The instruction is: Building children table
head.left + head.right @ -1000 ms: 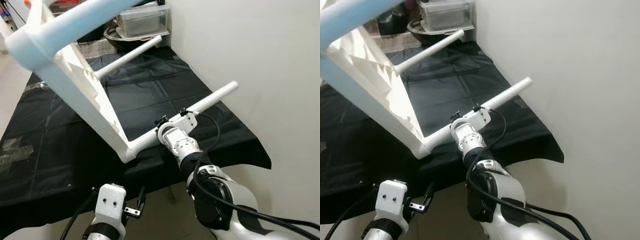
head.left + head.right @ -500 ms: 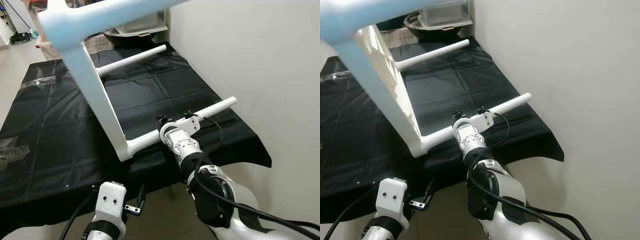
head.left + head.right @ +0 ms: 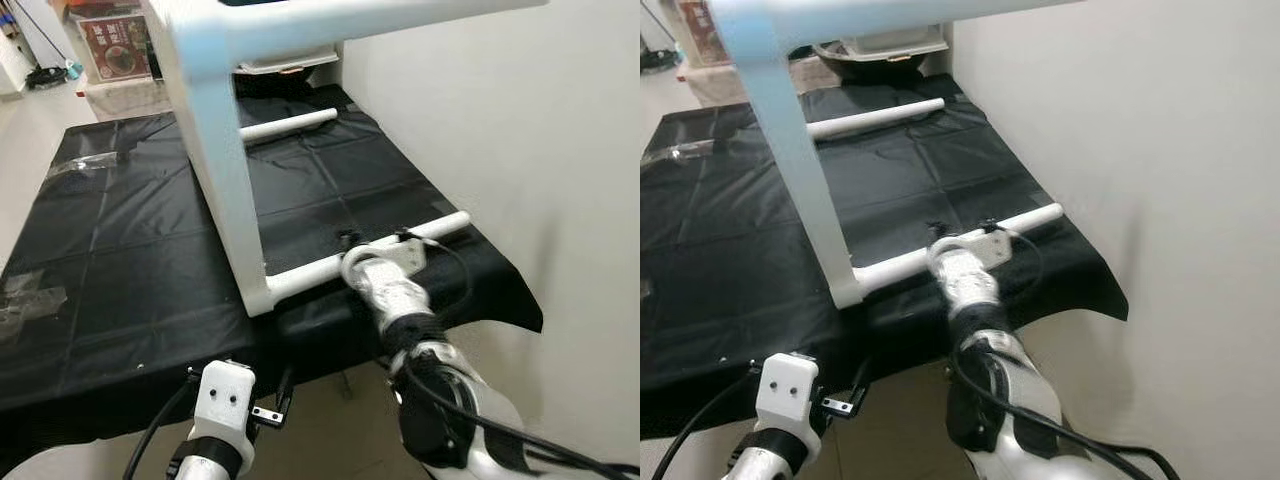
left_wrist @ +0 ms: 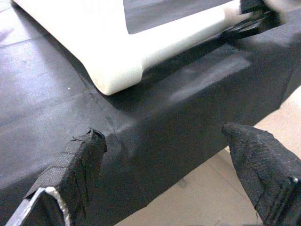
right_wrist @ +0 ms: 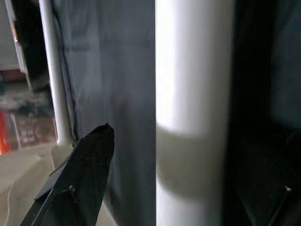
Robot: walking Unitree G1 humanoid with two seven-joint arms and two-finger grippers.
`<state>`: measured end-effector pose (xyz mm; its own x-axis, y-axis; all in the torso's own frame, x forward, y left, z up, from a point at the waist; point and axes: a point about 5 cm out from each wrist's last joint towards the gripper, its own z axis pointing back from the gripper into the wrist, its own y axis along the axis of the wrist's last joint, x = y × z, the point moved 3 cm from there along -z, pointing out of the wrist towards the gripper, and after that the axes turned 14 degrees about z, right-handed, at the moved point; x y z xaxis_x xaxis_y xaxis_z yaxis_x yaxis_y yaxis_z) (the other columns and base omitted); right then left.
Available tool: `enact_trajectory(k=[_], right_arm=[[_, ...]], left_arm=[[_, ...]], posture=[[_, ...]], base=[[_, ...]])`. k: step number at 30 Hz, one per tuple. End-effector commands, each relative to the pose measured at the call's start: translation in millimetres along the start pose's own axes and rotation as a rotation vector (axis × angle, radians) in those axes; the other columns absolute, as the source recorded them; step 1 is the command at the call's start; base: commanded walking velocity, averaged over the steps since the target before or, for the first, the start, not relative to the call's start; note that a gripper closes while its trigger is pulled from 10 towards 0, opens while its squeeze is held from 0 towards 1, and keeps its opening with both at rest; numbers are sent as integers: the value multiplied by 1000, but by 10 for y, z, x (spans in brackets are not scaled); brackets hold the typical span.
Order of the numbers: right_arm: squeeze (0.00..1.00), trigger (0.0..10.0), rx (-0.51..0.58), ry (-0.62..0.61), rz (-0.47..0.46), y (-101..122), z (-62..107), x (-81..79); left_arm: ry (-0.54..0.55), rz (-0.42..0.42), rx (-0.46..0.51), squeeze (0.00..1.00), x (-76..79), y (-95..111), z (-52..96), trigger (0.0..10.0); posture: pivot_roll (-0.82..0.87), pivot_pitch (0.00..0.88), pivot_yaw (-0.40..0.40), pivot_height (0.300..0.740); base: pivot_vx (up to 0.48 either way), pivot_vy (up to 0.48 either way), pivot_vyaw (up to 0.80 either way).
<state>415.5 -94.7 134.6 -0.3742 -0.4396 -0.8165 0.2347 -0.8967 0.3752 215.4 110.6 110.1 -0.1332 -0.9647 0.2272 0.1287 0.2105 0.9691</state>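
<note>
The white children's table (image 3: 215, 150) stands tipped up on its edge, one corner (image 3: 256, 297) resting on the black cloth (image 3: 130, 250) near the front. From that corner a white leg (image 3: 440, 224) runs flat to the right along the cloth. My right gripper (image 3: 352, 258) is open around this leg near its middle; in the right wrist view the leg (image 5: 193, 113) lies between the black fingers (image 5: 80, 179). Another white leg (image 3: 287, 125) sticks out at the back. My left gripper (image 4: 169, 169) hangs open below the cloth's front edge, just under the corner (image 4: 117, 70).
A white wall (image 3: 520, 150) rises close along the right of the cloth. A clear plastic box over a dark bowl (image 3: 885, 47) sits at the far end. A red box (image 3: 110, 45) stands on a pale stand beyond. Crumpled clear tape (image 3: 30, 300) lies at the left.
The table top has swung up from a steep lean to almost upright. The near leg has dropped flatter onto the cloth, and my right gripper has moved right with it.
</note>
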Motion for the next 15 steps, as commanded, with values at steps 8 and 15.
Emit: enact_trajectory(k=[8,15], right_arm=[[0,10000,-120,-57,9,-101,396,561],[0,10000,-73,221,606,25,674,546]], left_arm=[[8,-19,-29,0,-62,-72,-38,10000],[12,-26,-20,0,-92,-71,-82,10000]], posture=[[-39,85,34,740],[-49,63,34,740]], base=[[0,0,0],[0,0,0]])
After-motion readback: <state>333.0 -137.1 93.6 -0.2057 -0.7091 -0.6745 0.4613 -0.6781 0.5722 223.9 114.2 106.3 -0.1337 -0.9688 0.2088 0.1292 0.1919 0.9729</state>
